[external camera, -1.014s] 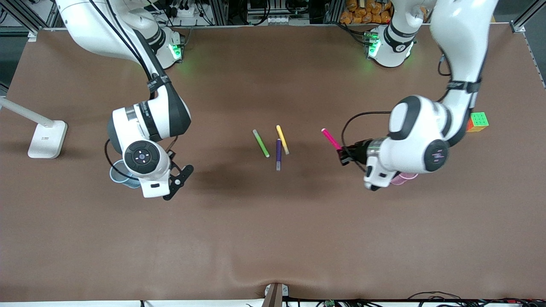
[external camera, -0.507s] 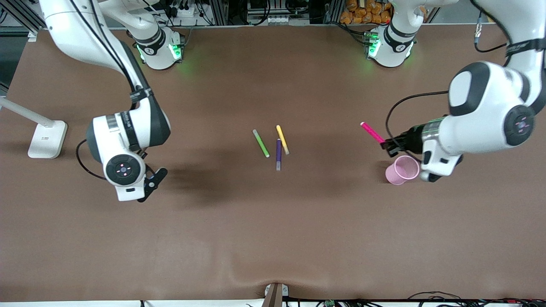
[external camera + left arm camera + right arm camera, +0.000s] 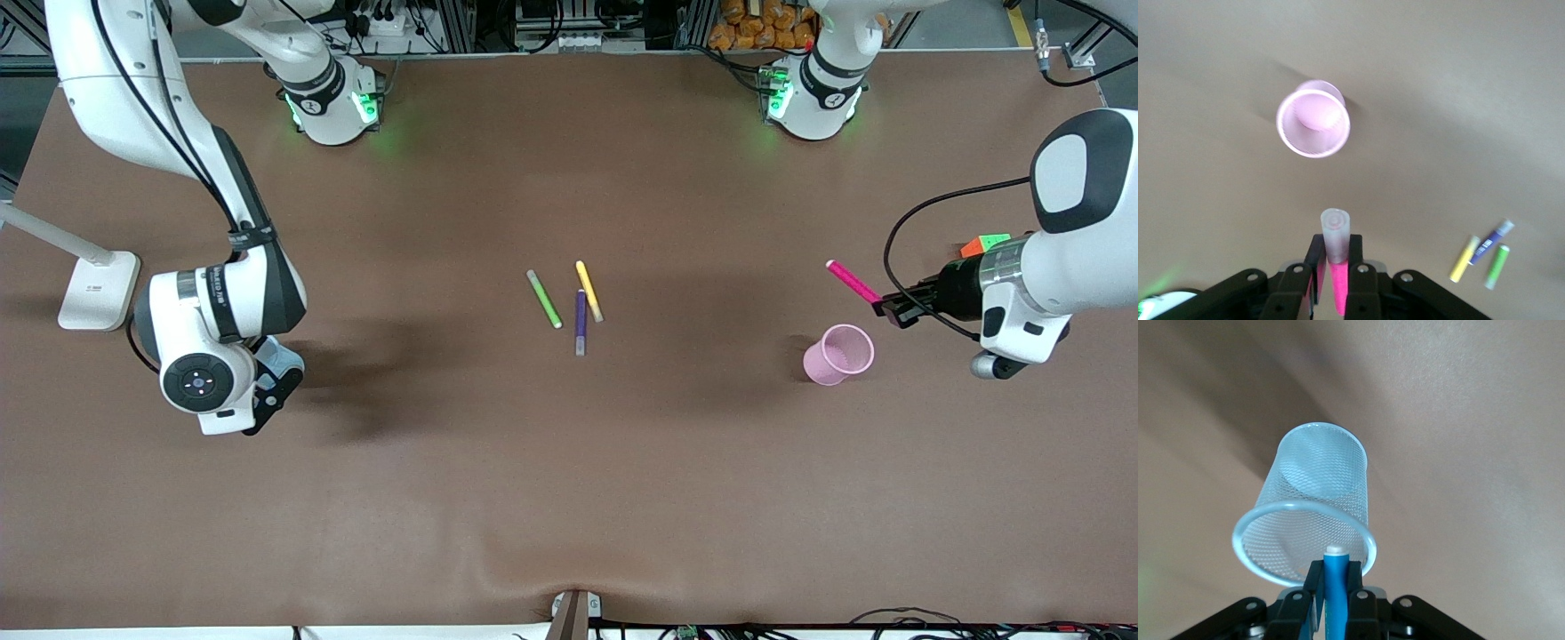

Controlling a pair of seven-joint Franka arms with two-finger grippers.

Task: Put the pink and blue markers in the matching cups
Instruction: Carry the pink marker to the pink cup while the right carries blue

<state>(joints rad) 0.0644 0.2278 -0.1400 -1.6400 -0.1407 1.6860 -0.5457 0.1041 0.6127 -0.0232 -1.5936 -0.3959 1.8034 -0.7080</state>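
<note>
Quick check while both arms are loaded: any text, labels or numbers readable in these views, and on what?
Nothing can be read for certain.
Right arm's wrist band: dark lettering, too small to read.
White lamp base: a small mark, too small to read.
Purple marker: pale print, blurred.
Pink marker in left claw, blue marker in right claw, pink cup, blue cup: no print visible.

Your left gripper (image 3: 1333, 270) clamps the pink marker (image 3: 1336, 253), pale cap pointing toward the pink cup (image 3: 1313, 119), which stands upright and apart from it on the brown table (image 3: 1458, 100). Yellow (image 3: 1463, 258), purple (image 3: 1490, 241) and green (image 3: 1497, 266) markers lie clustered well apart from the cup.
</note>
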